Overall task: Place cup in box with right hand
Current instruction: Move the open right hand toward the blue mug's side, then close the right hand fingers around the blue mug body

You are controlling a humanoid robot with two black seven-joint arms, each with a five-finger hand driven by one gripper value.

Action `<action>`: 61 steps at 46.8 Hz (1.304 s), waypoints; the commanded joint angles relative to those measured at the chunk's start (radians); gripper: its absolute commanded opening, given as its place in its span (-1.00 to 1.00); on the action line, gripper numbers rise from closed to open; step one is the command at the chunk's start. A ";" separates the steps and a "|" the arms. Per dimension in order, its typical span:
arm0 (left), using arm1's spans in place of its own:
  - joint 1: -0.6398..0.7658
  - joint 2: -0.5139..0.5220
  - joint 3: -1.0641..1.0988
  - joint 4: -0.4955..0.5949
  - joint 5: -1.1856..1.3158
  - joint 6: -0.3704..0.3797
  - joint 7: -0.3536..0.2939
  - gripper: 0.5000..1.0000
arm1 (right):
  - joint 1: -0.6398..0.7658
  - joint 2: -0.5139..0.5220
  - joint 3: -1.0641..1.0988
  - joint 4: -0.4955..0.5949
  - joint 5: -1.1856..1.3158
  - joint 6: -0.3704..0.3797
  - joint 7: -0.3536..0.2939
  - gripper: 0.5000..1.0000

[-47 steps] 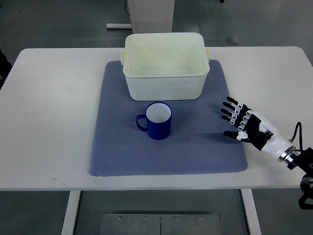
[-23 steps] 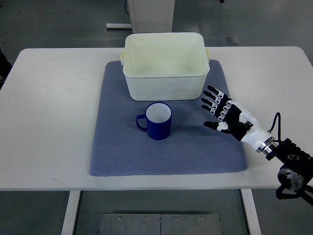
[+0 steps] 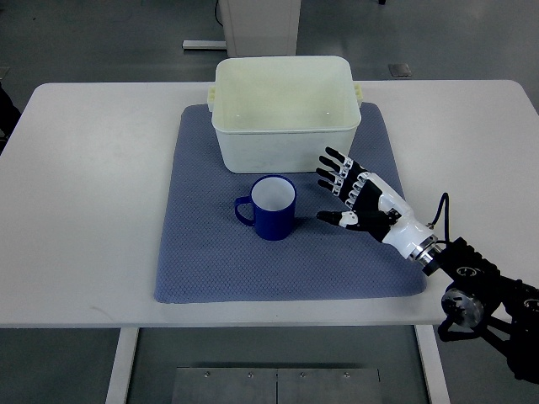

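Now, starting at the left, the white table (image 3: 93, 194) is bare along that side, and no left arm shows there. Toward the middle, the blue-grey mat (image 3: 210, 261) lies flat on the table, just as it lay in the earlier frames. On it the blue cup (image 3: 271, 208) stands upright with its white inside showing and its handle pointing left; it has not moved from where it stood a second ago. Just beyond it, at the far edge of the mat, sits the cream box (image 3: 285, 114), open at the top and holding nothing visible, also unmoved. The cup stands outside the box, near its front wall but apart from it. To the right of the cup is the right hand (image 3: 355, 198), black and white, with its fingers (image 3: 333, 172) spread and pointing toward the far left and its thumb reaching left toward the cup; it holds nothing and does not touch the cup, though the gap between them is small. This is the one clear change: a second ago the hand was over the right edge of the mat, well apart from the cup, and it has since come steadily leftward over the mat. Its forearm now runs in from the near right corner.
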 commanded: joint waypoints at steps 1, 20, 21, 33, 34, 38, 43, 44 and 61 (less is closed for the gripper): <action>0.000 0.000 0.000 0.000 0.001 0.000 0.000 1.00 | -0.001 0.009 -0.002 0.000 -0.003 -0.013 0.000 1.00; 0.000 0.000 0.000 0.000 0.001 0.000 0.000 1.00 | 0.002 0.058 -0.003 -0.007 -0.026 -0.042 0.000 1.00; 0.000 0.000 0.001 0.000 -0.001 0.000 0.000 1.00 | 0.002 0.061 -0.003 -0.009 -0.026 -0.042 0.000 1.00; 0.000 0.000 0.000 0.000 0.001 0.000 0.000 1.00 | 0.002 0.093 -0.003 -0.023 -0.038 -0.058 0.000 1.00; 0.000 0.000 0.000 -0.001 -0.001 0.000 0.000 1.00 | 0.002 0.095 -0.003 -0.024 -0.040 -0.059 0.000 1.00; 0.000 0.000 0.000 0.000 0.001 0.000 0.000 1.00 | 0.002 0.102 -0.005 -0.026 -0.041 -0.073 0.000 1.00; 0.000 0.000 0.001 0.000 -0.001 0.000 0.000 1.00 | 0.002 0.112 -0.014 -0.030 -0.043 -0.082 0.000 1.00; 0.000 0.000 0.000 0.000 -0.001 0.000 0.000 1.00 | 0.002 0.115 -0.016 -0.030 -0.043 -0.085 0.000 1.00; 0.000 0.000 0.000 0.000 -0.001 0.000 0.000 1.00 | 0.004 0.196 -0.039 -0.080 -0.070 -0.144 0.000 1.00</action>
